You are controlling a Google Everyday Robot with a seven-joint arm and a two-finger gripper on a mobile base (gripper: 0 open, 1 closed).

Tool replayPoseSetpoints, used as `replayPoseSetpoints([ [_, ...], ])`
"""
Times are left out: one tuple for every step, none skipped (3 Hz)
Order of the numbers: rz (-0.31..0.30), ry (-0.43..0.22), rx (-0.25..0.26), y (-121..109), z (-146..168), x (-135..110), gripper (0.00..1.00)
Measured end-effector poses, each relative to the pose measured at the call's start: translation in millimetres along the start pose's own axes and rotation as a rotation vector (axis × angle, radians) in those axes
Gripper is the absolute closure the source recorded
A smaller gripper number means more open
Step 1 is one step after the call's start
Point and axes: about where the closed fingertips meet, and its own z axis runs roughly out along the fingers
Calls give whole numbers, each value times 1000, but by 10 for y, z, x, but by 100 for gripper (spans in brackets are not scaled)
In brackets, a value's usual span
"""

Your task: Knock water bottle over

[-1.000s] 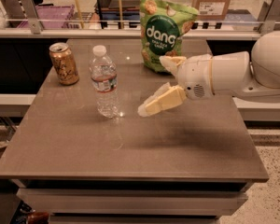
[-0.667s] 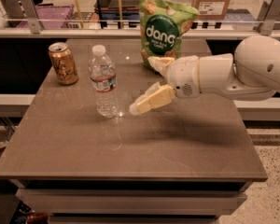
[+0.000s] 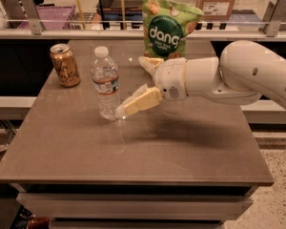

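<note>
The water bottle (image 3: 106,82) stands upright on the brown table (image 3: 133,156), left of centre. It is clear and ribbed, with a white cap and a narrow label band. My gripper (image 3: 132,86) reaches in from the right on a white arm, just right of the bottle, and is open and empty. Its lower cream finger (image 3: 140,103) points left, with its tip at the bottle's lower right side, touching or nearly so. The other finger (image 3: 149,63) sits further back, apart from the bottle.
A gold drink can (image 3: 65,65) stands at the table's back left, next to the bottle. A green "dang" snack bag (image 3: 169,28) stands upright at the back, behind the gripper. A counter with rails and boxes runs behind the table.
My gripper and arm have moved left across the table, closing the gap to the bottle. The bottle, can and bag have not moved.
</note>
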Motion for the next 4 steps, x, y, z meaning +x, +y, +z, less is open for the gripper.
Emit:
replayPoseSetpoints([
  [10, -9, 37, -26, 133, 21, 0],
  [38, -34, 84, -46, 243, 57, 0],
  [56, -60, 114, -70, 339, 54, 0],
  [46, -80, 113, -73, 437, -47, 0],
])
